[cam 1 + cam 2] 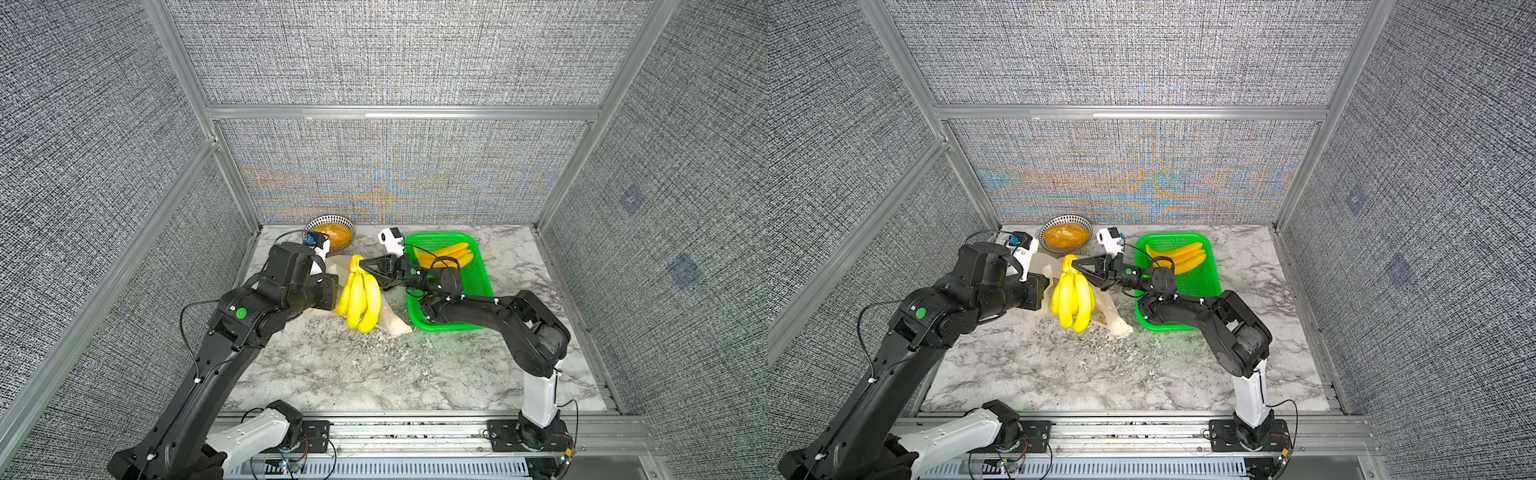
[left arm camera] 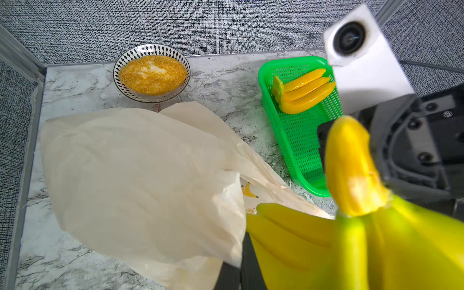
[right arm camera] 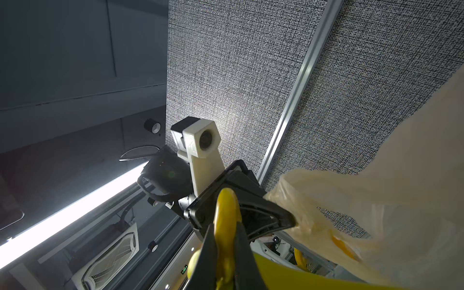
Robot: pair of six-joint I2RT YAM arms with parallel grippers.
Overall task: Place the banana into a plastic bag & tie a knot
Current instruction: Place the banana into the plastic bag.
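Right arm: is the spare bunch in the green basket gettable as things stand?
Probably not yet. The right gripper is shut on the stem of the hanging bunch, so it has no free grip. The spare bunch lies uncovered in the green basket, close beside that arm's wrist.

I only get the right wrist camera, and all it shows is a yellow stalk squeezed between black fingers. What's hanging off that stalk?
Observer: A whole bunch of bananas, dangling from the right hand above the table.
Operator: What's underneath them?
Observer: The bag, held up off the table by the left hand.
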